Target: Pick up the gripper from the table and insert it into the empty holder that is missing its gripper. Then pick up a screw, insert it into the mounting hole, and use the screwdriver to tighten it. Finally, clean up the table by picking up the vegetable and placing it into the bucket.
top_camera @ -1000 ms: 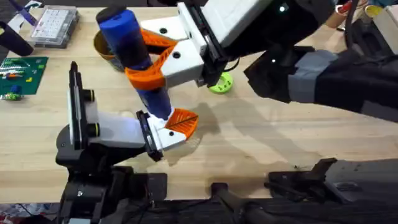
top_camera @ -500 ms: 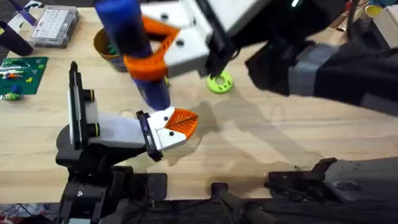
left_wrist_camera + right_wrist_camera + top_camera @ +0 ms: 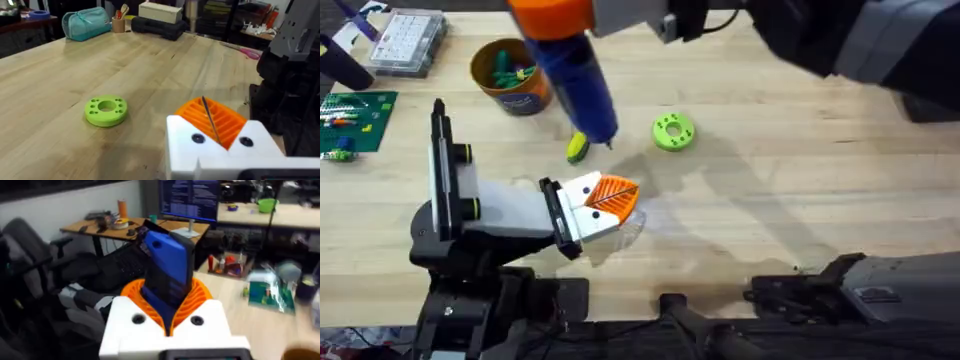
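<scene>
The blue screwdriver hangs tilted above the table, its silver tip near the corn. My right gripper is shut on the screwdriver, high at the far side. The vegetable, a yellow-and-green corn cob, lies between the orange bucket and the holder. The white-and-orange gripper sits at the holder's black clamp face. In the left wrist view my left gripper shows its orange pads together, a thin line between them and a dark screw head in the white base.
A bright green disc with holes lies right of the corn, also the disc ahead of the left wrist. A clear parts box and a green board sit at the far left. The bucket holds some green pieces.
The right arm has lifted the screwdriver up and toward the far side, taking its tip off the mounted gripper. The corn, hidden before, now shows. The holder has not moved.
</scene>
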Tool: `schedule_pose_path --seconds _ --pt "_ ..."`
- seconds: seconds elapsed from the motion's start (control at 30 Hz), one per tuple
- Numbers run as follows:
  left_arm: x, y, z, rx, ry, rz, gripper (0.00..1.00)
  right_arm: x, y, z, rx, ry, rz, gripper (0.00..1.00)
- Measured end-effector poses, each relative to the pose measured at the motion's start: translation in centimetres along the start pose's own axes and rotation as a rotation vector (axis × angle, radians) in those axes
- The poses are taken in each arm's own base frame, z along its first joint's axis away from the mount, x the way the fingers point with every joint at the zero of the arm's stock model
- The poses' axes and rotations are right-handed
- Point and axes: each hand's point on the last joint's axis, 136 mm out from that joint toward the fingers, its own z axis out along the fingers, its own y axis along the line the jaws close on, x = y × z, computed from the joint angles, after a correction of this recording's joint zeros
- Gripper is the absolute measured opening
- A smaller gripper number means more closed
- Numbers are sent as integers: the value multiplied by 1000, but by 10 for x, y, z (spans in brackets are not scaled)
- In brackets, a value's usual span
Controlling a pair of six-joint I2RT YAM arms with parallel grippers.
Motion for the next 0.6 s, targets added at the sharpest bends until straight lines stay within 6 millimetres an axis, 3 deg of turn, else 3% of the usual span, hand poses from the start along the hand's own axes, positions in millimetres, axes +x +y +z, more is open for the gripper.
schedule_pose_path --seconds 0.17,0.33,0.47,0.6 --pt "0 0 0 0 0 0 4 25 -32 -21 159 46 138 27" --pt "0 0 0 0 0 0 4 43 -76 -38 431 106 95 27" --pt "0 0 0 0 0 0 4 55 -95 -58 584 205 83 27" --pt "0 0 0 0 0 0 4 85 -106 -94 750 400 106 27"
